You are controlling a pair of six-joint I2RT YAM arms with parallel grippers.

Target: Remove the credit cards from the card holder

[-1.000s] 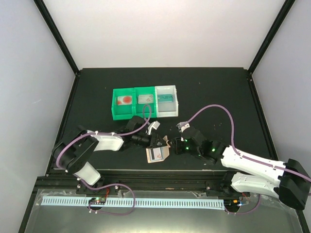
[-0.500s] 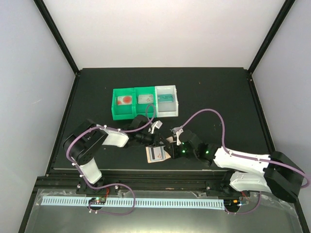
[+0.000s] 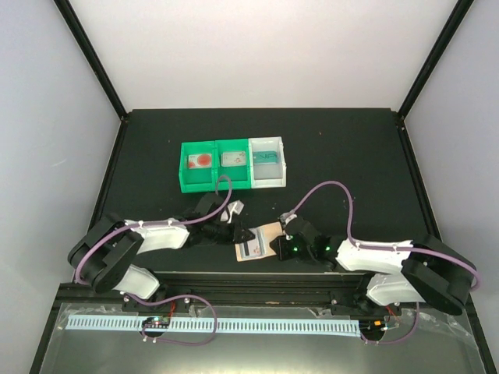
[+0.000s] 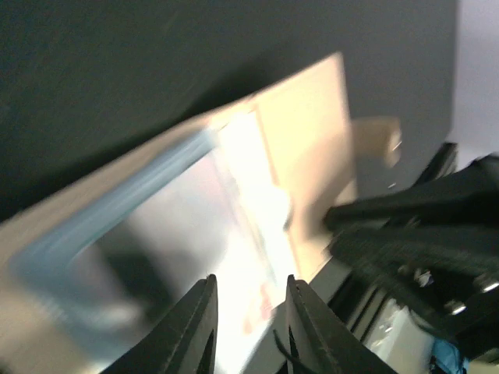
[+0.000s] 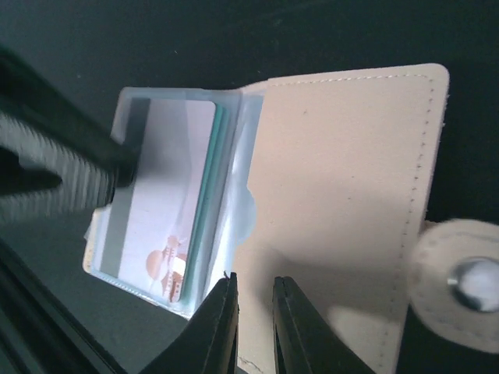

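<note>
The tan card holder (image 3: 267, 231) lies open near the table's front edge. Its flap (image 5: 343, 195) is spread flat, with a snap tab (image 5: 460, 280) at the side. Its bluish pocket (image 5: 242, 202) holds the credit cards (image 5: 168, 226): a pale printed one on top, teal edges under it. My right gripper (image 5: 254, 312) has closed on the flap's near edge beside the pocket, its jaws barely parted. My left gripper (image 4: 251, 315) stands open over the top card, in a blurred view. One of its fingers (image 5: 117, 167) touches the card's far corner.
A green-and-white three-compartment tray (image 3: 217, 184) stands behind the holder, mid-table, with a card-like item in each compartment. The table's front rail (image 3: 249, 274) runs just in front of the holder. Both arms lie low along the front edge.
My right gripper came down onto the holder and its jaws narrowed. The left arm sank lower and shifted slightly. The tan flap now lies spread to the right.
</note>
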